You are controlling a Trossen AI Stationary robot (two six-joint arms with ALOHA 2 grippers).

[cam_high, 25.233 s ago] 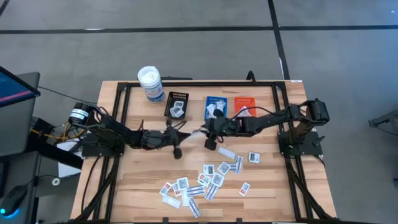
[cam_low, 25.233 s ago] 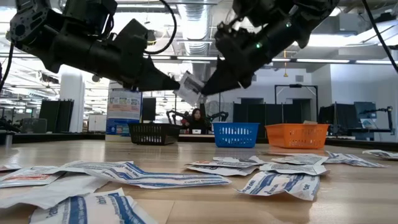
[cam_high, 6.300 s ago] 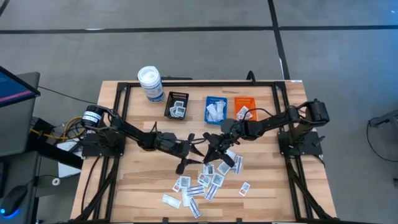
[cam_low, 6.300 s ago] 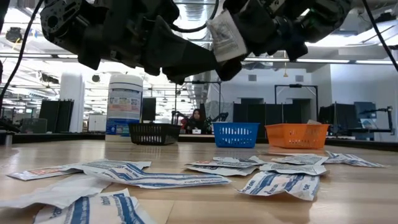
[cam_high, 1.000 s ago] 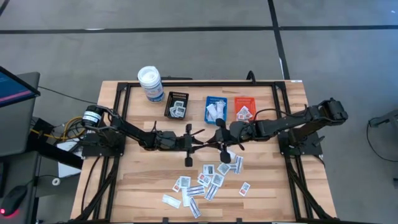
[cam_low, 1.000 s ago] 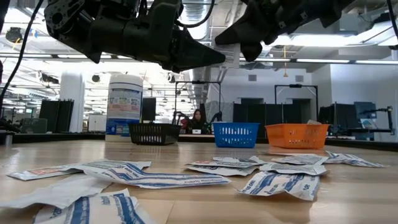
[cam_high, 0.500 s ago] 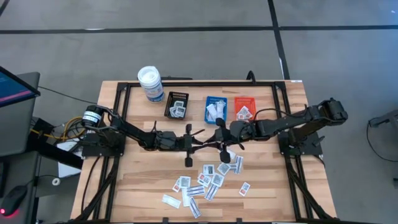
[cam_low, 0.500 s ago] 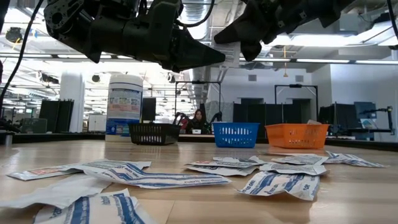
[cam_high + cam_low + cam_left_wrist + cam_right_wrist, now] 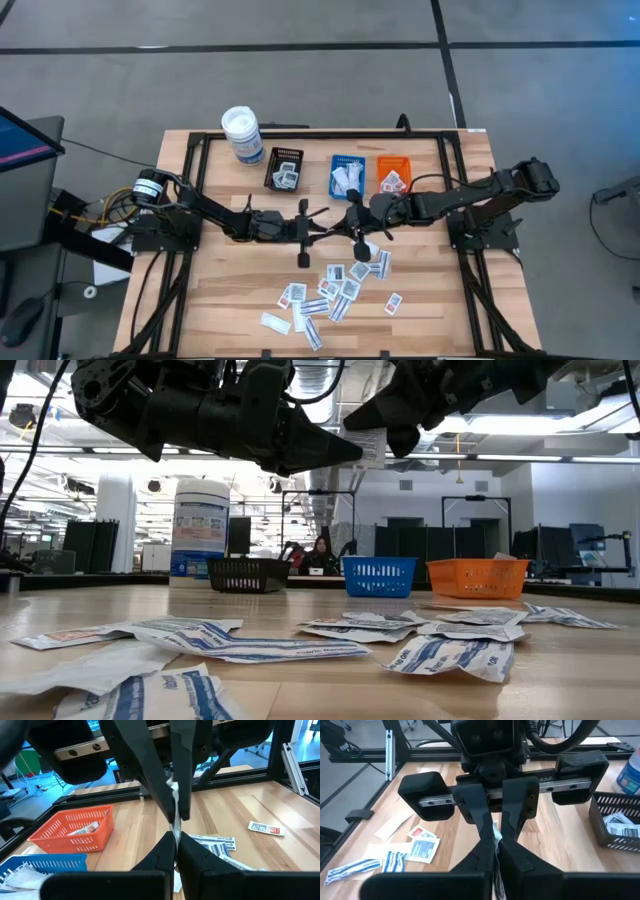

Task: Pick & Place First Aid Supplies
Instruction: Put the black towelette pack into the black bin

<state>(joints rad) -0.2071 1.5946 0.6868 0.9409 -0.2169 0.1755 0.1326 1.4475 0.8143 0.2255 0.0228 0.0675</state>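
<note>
a: both our arms meet mid-table, above the wooden table [image 9: 230, 290]. left gripper [image 9: 322, 233] and right gripper [image 9: 338, 232] each pinch one white packet [image 9: 173, 790] between them.

b: we let one claw release first, not tug.

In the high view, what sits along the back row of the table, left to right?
White canister → black tray → blue tray → orange tray.
</note>
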